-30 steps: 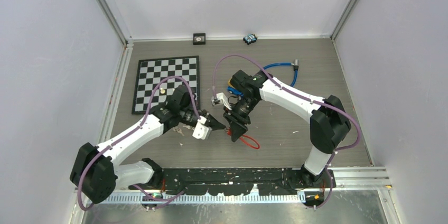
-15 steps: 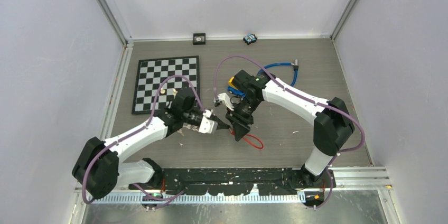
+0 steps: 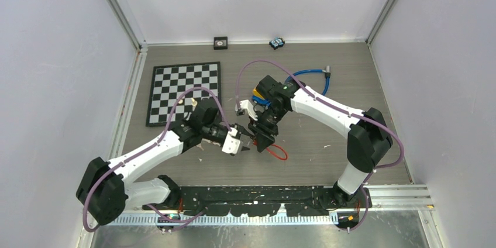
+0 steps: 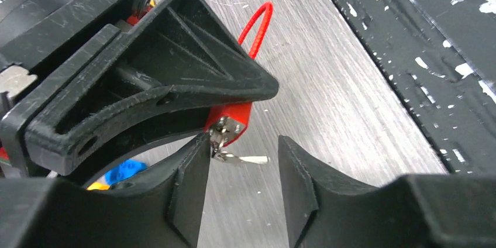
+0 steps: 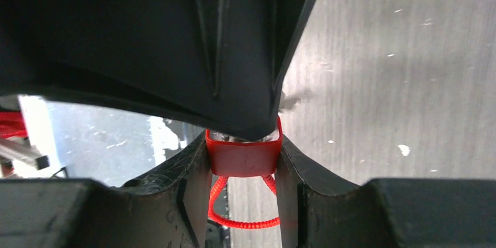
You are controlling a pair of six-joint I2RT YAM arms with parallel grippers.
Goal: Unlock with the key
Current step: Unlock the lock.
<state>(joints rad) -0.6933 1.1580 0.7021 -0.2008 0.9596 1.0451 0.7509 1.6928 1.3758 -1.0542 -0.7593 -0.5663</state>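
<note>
At the near edge of the worktop (image 3: pixel 351 143), a scuffed black rail (image 3: pixel 263 192) was seen running across in front of the arms' bases. Just beyond it, toward the middle, the left claw (image 4: pixel 243 150) was held spread, its fingers set either side of a small silver key (image 4: pixel 248 158) that was lodged in the end of the red padlock (image 4: pixel 233 120); whether a finger touched the key could not be told. The padlock body was pinched between the fingers of the right claw (image 5: pixel 243 154), and its red cable loop (image 5: pixel 243 222) trailed out from it. Farther back, a chessboard (image 3: pixel 184 93) was laid at the left and a blue cable (image 3: pixel 310 75) at the right. Against the far wall, a small black square item (image 3: pixel 220 41) and a small blue-and-black item (image 3: pixel 276 42) were set.
</note>
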